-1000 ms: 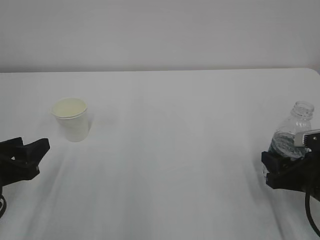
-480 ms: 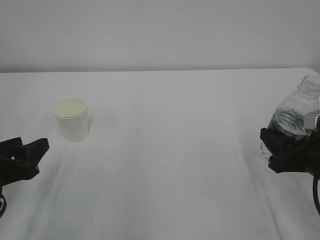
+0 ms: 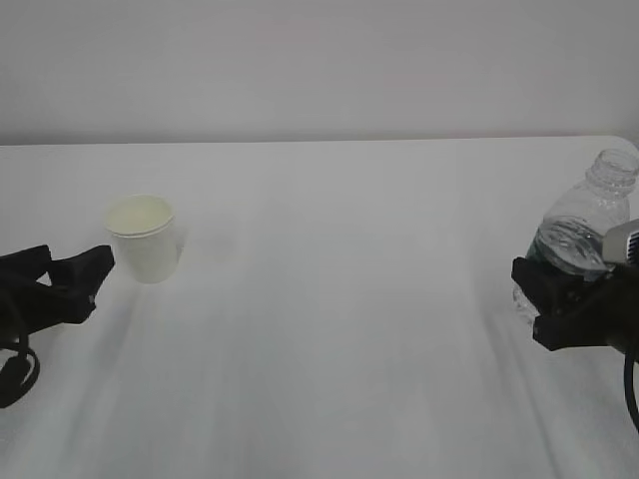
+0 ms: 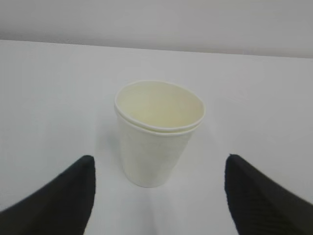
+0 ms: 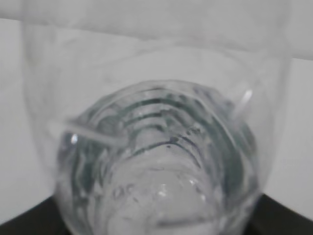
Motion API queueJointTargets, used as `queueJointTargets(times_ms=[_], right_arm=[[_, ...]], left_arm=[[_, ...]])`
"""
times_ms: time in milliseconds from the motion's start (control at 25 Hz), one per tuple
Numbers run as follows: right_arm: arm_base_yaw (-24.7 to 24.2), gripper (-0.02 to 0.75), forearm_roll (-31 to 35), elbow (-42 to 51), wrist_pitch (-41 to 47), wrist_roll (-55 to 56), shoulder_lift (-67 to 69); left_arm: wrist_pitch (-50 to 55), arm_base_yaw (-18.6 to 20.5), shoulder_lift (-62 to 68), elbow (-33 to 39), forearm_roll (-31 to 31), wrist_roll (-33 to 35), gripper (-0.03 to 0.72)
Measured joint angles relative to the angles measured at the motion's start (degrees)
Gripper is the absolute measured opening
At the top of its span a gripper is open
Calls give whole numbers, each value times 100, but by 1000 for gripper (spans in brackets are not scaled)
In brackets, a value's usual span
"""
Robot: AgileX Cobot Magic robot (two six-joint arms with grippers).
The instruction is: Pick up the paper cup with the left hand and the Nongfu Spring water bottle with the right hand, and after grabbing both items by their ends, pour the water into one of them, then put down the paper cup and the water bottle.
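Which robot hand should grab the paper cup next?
The left hand. Its jaws stand open right beside the paper cup, and its wrist view shows the cup centred between them, not yet gripped. The right hand is far across the table, already holding the water bottle.

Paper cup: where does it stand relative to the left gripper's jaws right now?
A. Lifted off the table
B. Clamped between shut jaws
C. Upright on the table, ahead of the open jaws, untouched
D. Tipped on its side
C: the paper cup stands upright beyond the left gripper, jaws spread apart short of it.
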Motion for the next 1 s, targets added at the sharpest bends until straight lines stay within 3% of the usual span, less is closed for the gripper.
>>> queueJointTargets(times_ms=[160,600,840,1000], right_arm=[[0,421,-4,0,0,0,0],[0,421,-4,0,0,8,0],[0,421,-13,0,0,8,0],[0,421,-13,0,0,8,0]], left_arm=[[0,0,393,-339,0,0,659],[0,0,1187,-897,0,13,666],[0,0,1189,-977,22,13,544],[0,0,1220,-981,82,13,521]])
